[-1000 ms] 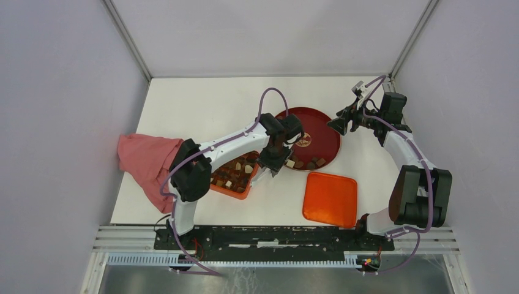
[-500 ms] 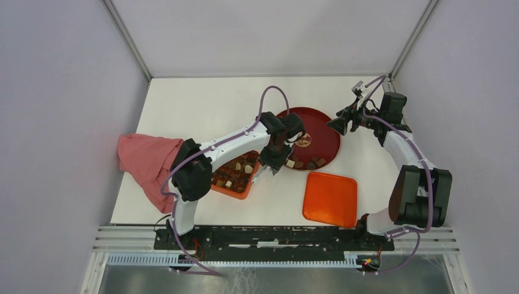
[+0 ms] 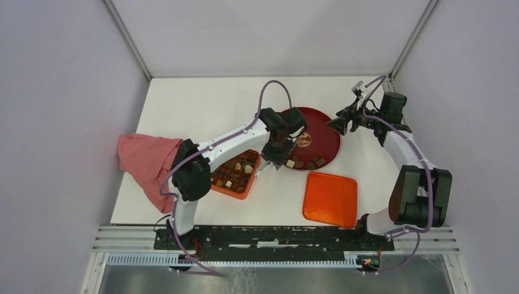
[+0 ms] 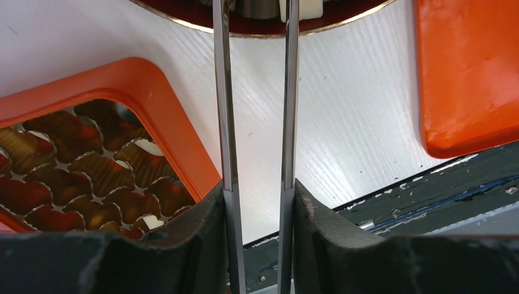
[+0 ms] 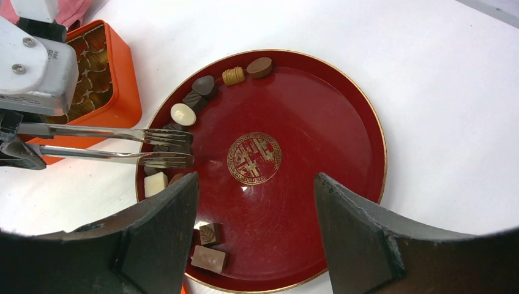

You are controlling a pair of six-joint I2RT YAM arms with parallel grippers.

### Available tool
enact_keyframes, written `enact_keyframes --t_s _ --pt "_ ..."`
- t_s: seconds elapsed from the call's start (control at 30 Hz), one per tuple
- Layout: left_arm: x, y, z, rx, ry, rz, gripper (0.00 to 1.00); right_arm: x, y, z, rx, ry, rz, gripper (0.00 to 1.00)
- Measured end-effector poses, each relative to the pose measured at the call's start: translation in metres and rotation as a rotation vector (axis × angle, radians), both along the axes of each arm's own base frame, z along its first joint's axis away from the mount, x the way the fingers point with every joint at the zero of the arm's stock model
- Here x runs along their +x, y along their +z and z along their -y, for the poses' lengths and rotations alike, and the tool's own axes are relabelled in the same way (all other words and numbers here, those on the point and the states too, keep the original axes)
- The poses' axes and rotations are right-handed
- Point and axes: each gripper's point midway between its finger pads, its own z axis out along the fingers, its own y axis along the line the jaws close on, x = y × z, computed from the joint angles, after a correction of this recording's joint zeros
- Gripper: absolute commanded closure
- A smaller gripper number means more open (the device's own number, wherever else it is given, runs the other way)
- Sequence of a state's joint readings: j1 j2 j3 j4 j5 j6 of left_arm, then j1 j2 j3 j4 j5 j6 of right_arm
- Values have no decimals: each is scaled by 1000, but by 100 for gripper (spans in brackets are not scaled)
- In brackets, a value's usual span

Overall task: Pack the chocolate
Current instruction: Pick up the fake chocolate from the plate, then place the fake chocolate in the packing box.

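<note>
Several chocolate pieces lie along the rim of the dark-red plate (image 5: 306,122), among them a white oval (image 5: 182,114), a white square (image 5: 155,183) and a leaf-stamped brown square (image 5: 210,233). My left gripper (image 3: 278,153) is shut on metal tongs (image 5: 110,142); the top view puts it at the plate's (image 3: 321,131) left edge. The tongs' forked tips straddle a dark piece (image 5: 164,147) on the plate. In the left wrist view the two blades (image 4: 223,92) run up between my left gripper's (image 4: 257,190) pads. My right gripper (image 5: 257,184) hangs open above the plate, holding nothing.
The orange compartmented box (image 3: 215,187) with several pieces in its cups sits left of the plate. Its orange lid (image 3: 330,199) lies near the front, right of centre. A pink cloth (image 3: 147,162) is bunched at the table's left edge.
My left gripper has shifted a little farther over the plate's left edge, and the tongs' blades have drawn closer together. The right arm has not moved.
</note>
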State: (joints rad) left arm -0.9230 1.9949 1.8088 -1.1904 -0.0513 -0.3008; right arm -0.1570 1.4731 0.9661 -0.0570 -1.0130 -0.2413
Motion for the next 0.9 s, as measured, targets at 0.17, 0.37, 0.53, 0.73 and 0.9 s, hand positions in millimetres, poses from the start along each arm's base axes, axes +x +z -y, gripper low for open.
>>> enact_keyframes --t_s 0.17,0.37,0.53,0.73,0.9 --pt "6 5 8 -40 1 29 98 0 0 0 0 0 0 26" --pt "-1 28 0 -116 9 83 98 0 0 0 0 0 0 26" --pt "-23 63 -25 -202 40 124 98 0 0 0 0 0 0 26" --pt "-64 91 -68 -269 101 121 98 0 0 -2 0 5 0 26" --pt "-104 82 -117 -199 176 48 98 -1 0 -3 0 7 0 26"
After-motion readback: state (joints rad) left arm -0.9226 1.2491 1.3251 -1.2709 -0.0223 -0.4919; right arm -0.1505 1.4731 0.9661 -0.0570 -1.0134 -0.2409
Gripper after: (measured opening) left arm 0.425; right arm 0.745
